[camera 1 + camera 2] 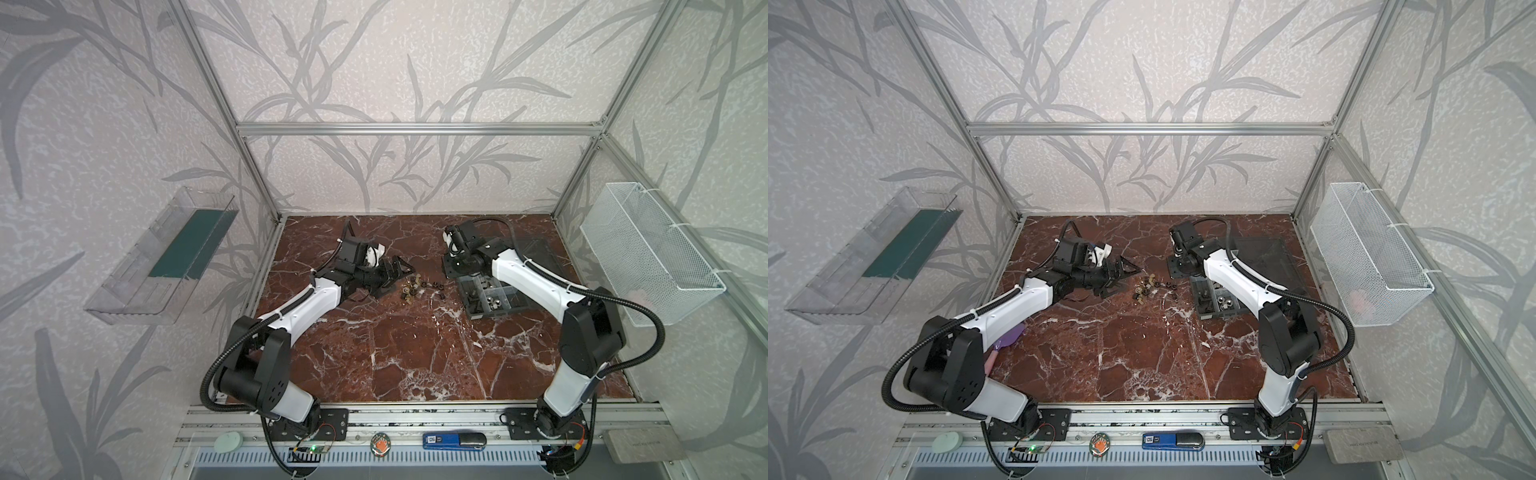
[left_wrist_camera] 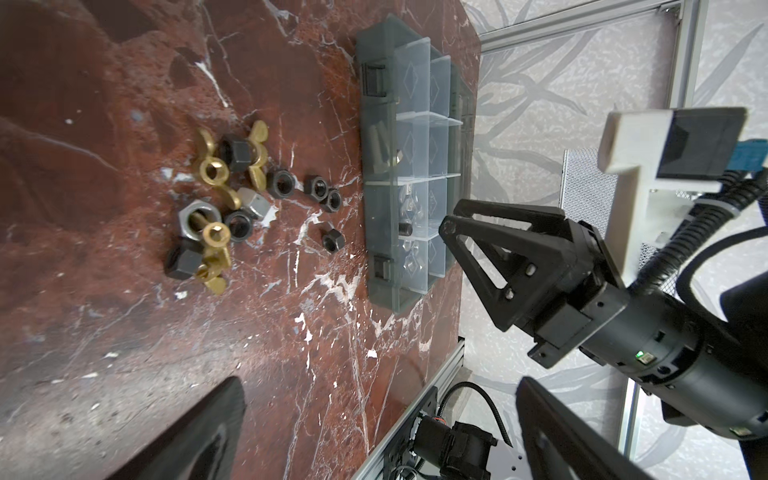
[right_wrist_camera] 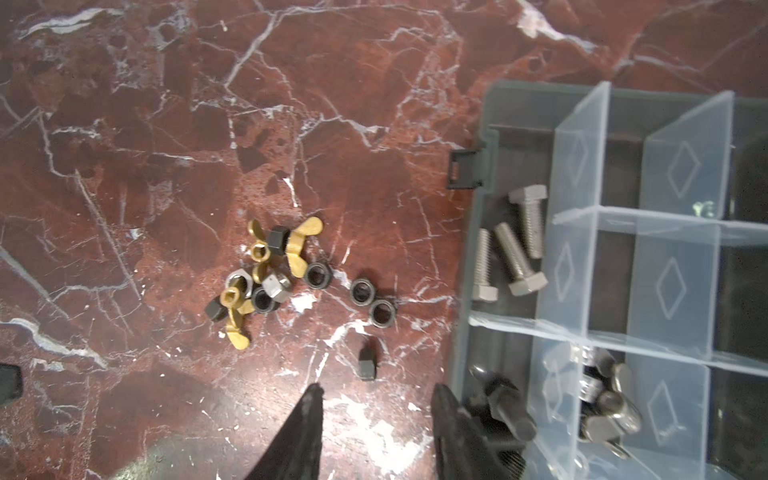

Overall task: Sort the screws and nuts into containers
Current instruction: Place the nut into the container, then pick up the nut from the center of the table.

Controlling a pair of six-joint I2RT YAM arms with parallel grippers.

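Your left gripper [image 1: 397, 280] is spread wide and empty, just left of the loose nuts [image 1: 415, 289] heaped on the marble table [image 1: 415, 353]. Next over, your right gripper [image 3: 376, 390] hovers with jaws apart, nothing between them, by a lone dark nut [image 3: 368, 365]. Rightmost is the organizer box [image 3: 463, 291], with three silver bolts [image 3: 515, 249] in one compartment.

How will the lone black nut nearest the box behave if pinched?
The black nut looks small, solid metal: probably stiff, dense. Its flat sides suit the right gripper, though they may slip. It seems tipped on edge, so nudging could topple it.
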